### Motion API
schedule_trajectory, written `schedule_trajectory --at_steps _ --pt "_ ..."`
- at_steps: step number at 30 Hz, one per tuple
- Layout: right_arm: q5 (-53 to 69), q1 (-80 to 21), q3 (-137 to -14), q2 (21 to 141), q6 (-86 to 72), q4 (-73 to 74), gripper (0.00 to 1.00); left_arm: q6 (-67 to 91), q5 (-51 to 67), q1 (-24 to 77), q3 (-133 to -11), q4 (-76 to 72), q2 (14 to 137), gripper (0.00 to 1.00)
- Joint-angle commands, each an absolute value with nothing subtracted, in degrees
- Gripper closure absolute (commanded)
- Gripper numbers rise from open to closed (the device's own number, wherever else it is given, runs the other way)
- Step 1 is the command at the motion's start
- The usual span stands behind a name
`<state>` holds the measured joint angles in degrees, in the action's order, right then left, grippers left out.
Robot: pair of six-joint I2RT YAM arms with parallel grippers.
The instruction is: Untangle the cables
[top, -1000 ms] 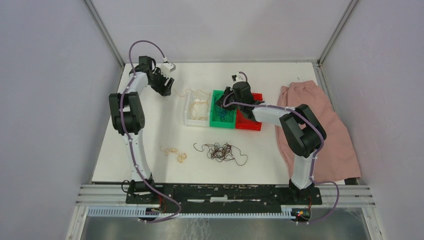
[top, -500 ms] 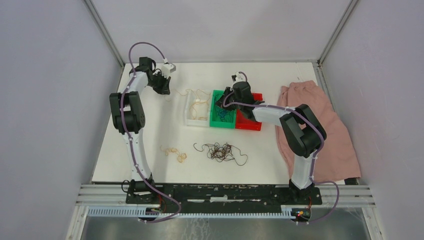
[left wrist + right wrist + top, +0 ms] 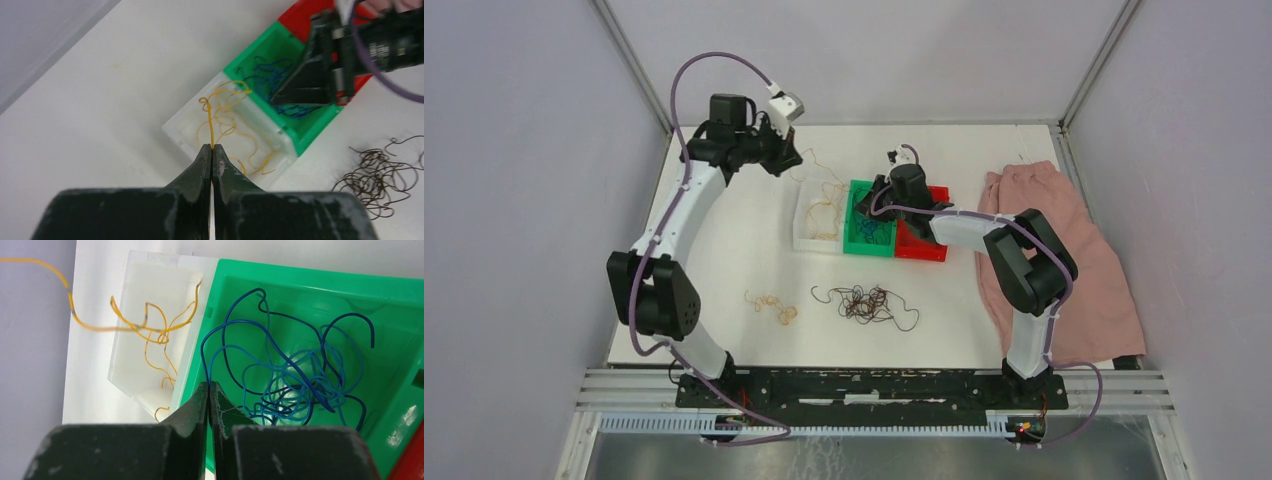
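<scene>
- Left gripper (image 3: 212,148): I see its jaws pressed together on a thin, curly yellow-tan wire strand (image 3: 211,125). The gripper hangs raised above the flat white table (image 3: 724,250), off the far left side of the row of bins.
- The held strand runs in bends from the tips down into the translucent white plastic bin (image 3: 172,131). There it joins more loose yellow-tan loops (image 3: 250,150).
- Right gripper (image 3: 209,386): the jaws are closed, with the tips down inside the green plastic bin (image 3: 310,285). A thin blue wire strand (image 3: 206,360) runs straight into the line where the tips meet, so I read it as pinched.
- The blue wire tangle (image 3: 300,385) lies on the floor of the green bin, beside the right gripper's tips.
- The red plastic bin (image 3: 921,248) touches the green bin on its far side from the white one, so the three stand in one row. The right arm covers most of the red bin, and I cannot tell what it holds.
- A dark brown wire tangle (image 3: 864,303) lies on the open table nearer the arm bases than the bins, well apart from both grippers.
- A small yellow-tan wire clump (image 3: 774,305) lies on the table near the brown tangle, on its left in the top view and not touching it.
- A crumpled pink cloth (image 3: 1074,250) lies along the table's right edge, partly under the right arm.
</scene>
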<state>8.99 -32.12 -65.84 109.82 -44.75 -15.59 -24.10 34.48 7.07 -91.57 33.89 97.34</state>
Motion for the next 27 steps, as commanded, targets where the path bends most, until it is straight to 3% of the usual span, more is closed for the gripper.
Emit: schedule_trajectory --at_steps 1,27 --pt "9.5 -32.0 -65.5 107.4 -44.5 -17.7 0.92 -17.3 29.8 12.4 -86.3 28.0 96.2 0.97" --pt "8.6 -32.0 -64.9 106.6 -43.5 -16.9 0.92 -25.0 6.7 24.3 -71.9 12.3 108.6 0.97"
